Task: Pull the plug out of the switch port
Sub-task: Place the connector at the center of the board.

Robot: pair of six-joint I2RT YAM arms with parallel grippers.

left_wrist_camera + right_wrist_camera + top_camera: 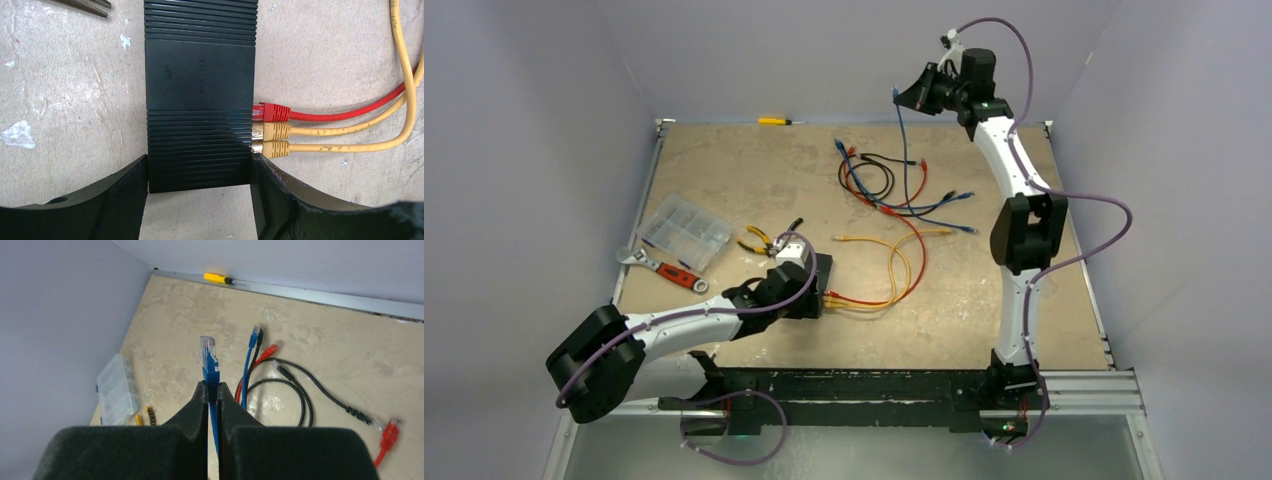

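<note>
Black switch (200, 80), seven o'clock of bench (724, 170) centre, is clamped by your left jaws, one finger (280, 200) touching a yellow plug (272, 148) it could dislodge. Your right jaws pinch the blue plug (209, 362) at one o'clock; its cable (905, 150) may drag loose leads (879, 185).

The switch (200, 90) is plain black, its top smooth in the middle and banded with fine ridges toward either end. Beside it I see one red plug (272, 111) and two yellow plugs (275, 131) on dark-speckled yellow cable (340, 148). The blue plug (210, 371) has a clear tip.
</note>
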